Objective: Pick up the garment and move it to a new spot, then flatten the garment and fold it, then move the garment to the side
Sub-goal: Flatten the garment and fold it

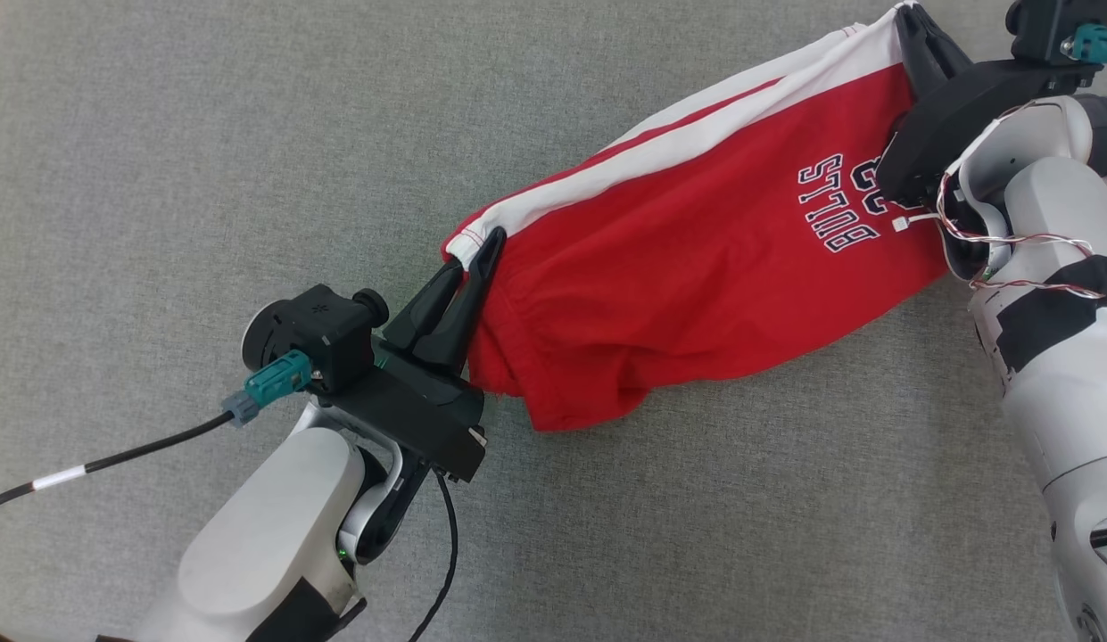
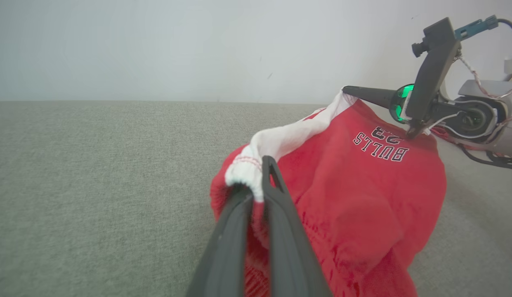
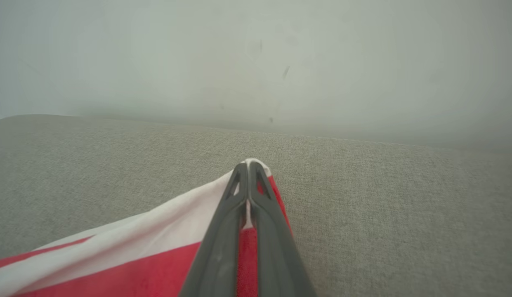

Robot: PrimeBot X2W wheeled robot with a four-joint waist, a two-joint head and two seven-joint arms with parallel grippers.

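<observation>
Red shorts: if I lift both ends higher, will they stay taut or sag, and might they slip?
Likely floppy: the red shorts belly down between the left gripper and right gripper. Probably light, since two small pinches hold them. Slipping seems possible, as each grip catches only an edge.

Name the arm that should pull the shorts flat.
Left, probably. The left gripper and right gripper are shut on the white edge of the shorts, but the cloth bunches and sags beside the left one, with grey surface stretching beyond it; the right one sits at the head view's upper right corner.
</observation>
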